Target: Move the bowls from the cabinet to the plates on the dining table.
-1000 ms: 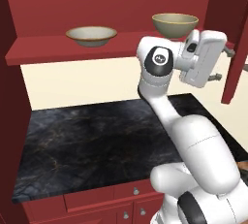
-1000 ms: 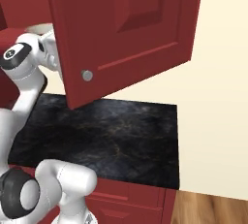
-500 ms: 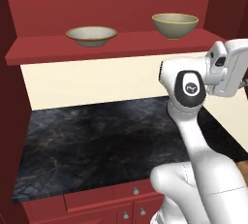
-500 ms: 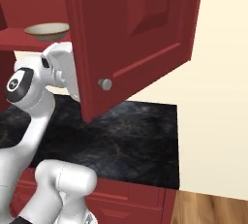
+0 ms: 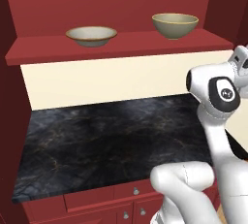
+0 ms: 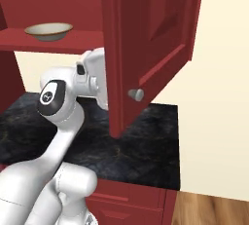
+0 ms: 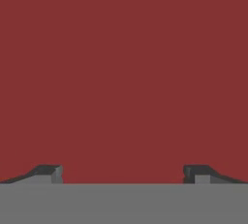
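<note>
1. On the red shelf (image 5: 121, 43) of the dark red cabinet (image 5: 97, 0) sit two bowls, well apart from each other.
2. Of these two, one is the shallow bowl (image 5: 91, 36), wide and cream-white inside, toward the left of the shelf in the left base view; it also shows at the upper left of the right base view (image 6: 48, 31).
3. Its partner is the deeper bowl (image 5: 175, 25), olive-tan with a tan-gold rim, standing upright toward the right end of the shelf.
4. Neither bowl is touched by the robot.
5. Below the shelf runs one cream wall strip, and under that lies one black marble counter (image 5: 106, 140) with faint gold veining.
6. Three small round silver knobs (image 5: 136, 190) show on the red drawers along the counter's front edge in the left base view.
7. One cabinet door (image 6: 151, 39) stands swung open in the right base view, with one round silver knob (image 6: 136, 94) near its lower edge.
8. One white arm (image 5: 218, 102) rises at the right of the left base view; in the right base view its hand is just beside the inner face of the open door.
9. One gripper (image 7: 123, 172) appears in the hand view: its two dark fingertips (image 7: 47, 172) stand wide apart with nothing between them, facing a flat dark red surface close ahead.
</note>
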Controlling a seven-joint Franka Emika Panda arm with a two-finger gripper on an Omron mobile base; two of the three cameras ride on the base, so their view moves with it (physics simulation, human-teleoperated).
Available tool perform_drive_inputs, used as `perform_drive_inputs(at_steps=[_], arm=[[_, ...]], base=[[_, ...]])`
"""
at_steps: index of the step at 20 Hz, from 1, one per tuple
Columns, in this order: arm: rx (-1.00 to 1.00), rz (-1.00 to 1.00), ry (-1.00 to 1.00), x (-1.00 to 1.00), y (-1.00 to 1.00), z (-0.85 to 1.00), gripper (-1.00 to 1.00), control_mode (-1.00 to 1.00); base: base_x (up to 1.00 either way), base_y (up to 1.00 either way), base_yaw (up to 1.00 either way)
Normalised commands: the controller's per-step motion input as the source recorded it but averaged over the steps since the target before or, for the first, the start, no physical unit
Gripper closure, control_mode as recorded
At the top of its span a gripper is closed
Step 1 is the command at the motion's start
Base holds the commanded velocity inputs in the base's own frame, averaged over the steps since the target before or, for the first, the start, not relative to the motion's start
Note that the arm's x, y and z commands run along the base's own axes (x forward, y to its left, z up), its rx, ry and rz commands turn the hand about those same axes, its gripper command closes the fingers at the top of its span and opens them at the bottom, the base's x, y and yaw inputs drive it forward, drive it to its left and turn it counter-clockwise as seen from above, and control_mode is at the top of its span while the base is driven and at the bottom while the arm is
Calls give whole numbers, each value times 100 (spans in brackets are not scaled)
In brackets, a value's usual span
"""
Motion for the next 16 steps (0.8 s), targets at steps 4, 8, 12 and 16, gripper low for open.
perform_drive_inputs(at_steps=[4, 8, 12, 16], arm=[[1, -11, 19, 93, -35, 0, -100, -100], [9, -25, 18, 84, -76, 0, -100, -100], [13, -38, 13, 59, -99, -1, -100, -100], [4, -16, 5, 50, -18, 2, -100, -100]], base=[[0, 0, 0], [0, 0, 0], [0, 0, 0], [0, 0, 0]])
